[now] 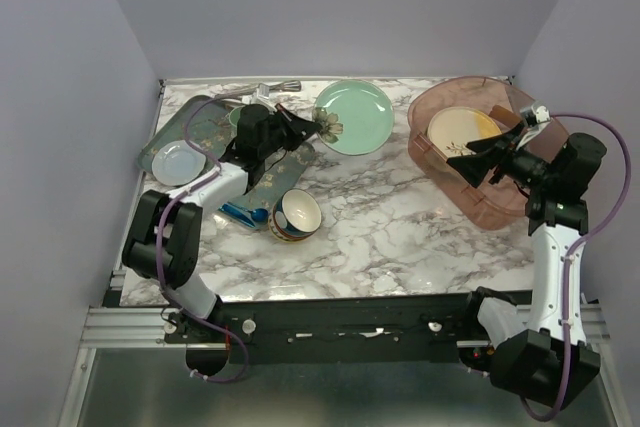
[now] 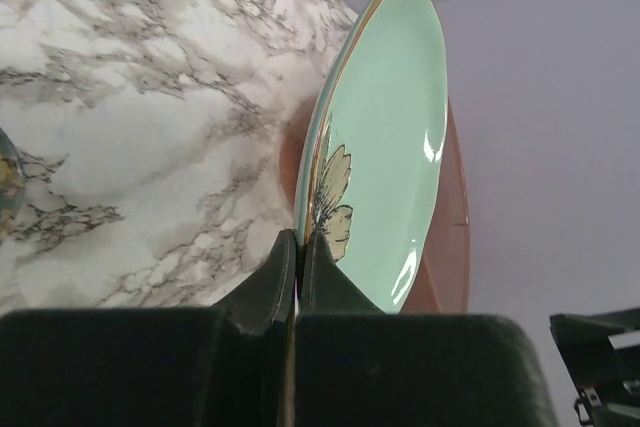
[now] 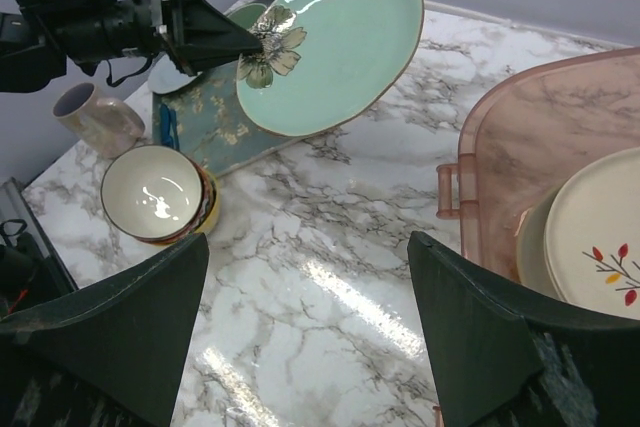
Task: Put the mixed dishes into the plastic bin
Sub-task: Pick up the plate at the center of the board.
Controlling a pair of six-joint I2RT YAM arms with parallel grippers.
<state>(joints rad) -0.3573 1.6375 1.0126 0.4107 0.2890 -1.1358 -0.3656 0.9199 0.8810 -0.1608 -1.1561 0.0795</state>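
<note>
Progress: partway. One round cream-and-yellow plate with a red sprig (image 3: 600, 237) lies inside the large translucent pinkish-brown plastic bin (image 1: 480, 205) at the right of the white marble table (image 1: 400, 237). A second rim seems to show under it, but this is not certain.

The round mint-green plate with a flower print (image 3: 340, 42) is in hand but not yet binned. It is over the back middle of the table, just left of the bin.

Left to do, by my reckoning:
- the mint-green plate
- the blue-and-yellow patterned bowl with cream inside (image 1: 295, 215), upright on the marble near the front left

A small pale-blue plate (image 1: 178, 162) rests on the rectangular dark-green floral tray (image 1: 205, 117), and a pinkish mug (image 3: 95, 117) stands nearby. It is unclear whether those two count.

Left arm: it reaches forward over the tray with the wrist rolled. The left gripper (image 2: 300, 247) is closed right down on the mint-green plate's rim beside the flower print, one finger on each face. The plate is tilted with the gripped edge raised. I cannot tell whether its far edge clears the table.

Right arm: the elbow is folded and the wrist is above the bin's near-left wall, with its camera looking back across the table. The right gripper (image 3: 305, 247) stands wide open, with nothing between its fingers.
</note>
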